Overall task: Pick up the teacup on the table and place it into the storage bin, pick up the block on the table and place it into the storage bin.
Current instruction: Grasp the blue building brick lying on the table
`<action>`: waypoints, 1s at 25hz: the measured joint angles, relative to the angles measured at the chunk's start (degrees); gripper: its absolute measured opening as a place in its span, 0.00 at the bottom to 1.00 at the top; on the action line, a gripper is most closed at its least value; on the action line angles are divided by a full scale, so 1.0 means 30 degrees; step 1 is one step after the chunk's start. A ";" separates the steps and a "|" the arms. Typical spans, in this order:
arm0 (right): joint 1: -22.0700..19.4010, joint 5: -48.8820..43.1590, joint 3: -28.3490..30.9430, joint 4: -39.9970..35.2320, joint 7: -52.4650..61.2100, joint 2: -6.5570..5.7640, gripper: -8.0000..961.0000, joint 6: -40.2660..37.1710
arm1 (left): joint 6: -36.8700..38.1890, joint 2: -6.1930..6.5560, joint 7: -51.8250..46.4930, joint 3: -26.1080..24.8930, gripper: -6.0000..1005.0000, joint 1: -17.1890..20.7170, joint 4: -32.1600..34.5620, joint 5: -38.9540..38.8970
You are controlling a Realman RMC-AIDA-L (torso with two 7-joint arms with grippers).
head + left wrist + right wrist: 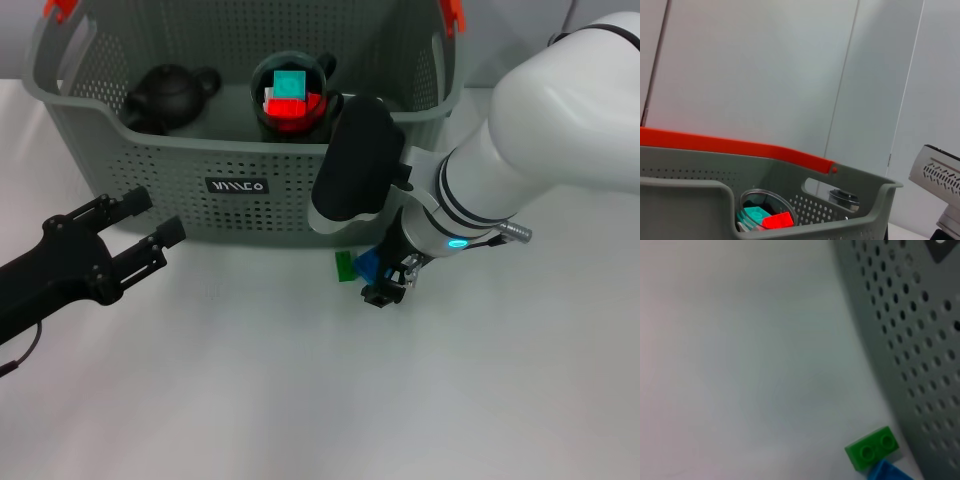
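The grey storage bin (250,190) stands at the back of the white table. Inside it a dark teacup (290,95) holds teal, red and white blocks. The bin (685,200) and the cup (767,212) also show in the left wrist view. A green block (345,266) and a blue block (367,263) lie touching on the table just in front of the bin. They also show in the right wrist view, green (872,449) and blue (888,471). My right gripper (392,283) hangs low, right at the blue block. My left gripper (150,218) is open and empty, left of the bin's front.
A black teapot (170,92) sits in the bin's left part. The bin has orange handle clips (452,14) and a black label (238,186). The bin's perforated wall (910,340) stands close beside the two blocks.
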 joint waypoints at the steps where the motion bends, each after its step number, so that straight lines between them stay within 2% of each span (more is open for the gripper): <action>1: 0.0001 -0.0003 -0.0013 0.0025 -0.0023 -0.0001 0.61 0.0000 | -0.0001 0.0000 0.0000 0.0001 0.63 -0.0001 -0.0001 0.0001; 16: 0.0237 0.0782 -0.0048 0.0388 -0.0241 -0.0011 0.62 -0.0407 | 0.0000 0.0000 0.0000 0.0007 0.63 -0.0089 0.0000 -0.0045; 25: 0.0157 0.1802 0.0315 -0.1513 -0.0788 -0.0184 0.62 -0.4081 | -0.0001 0.0000 -0.0002 0.0000 0.63 -0.0039 0.0010 -0.0040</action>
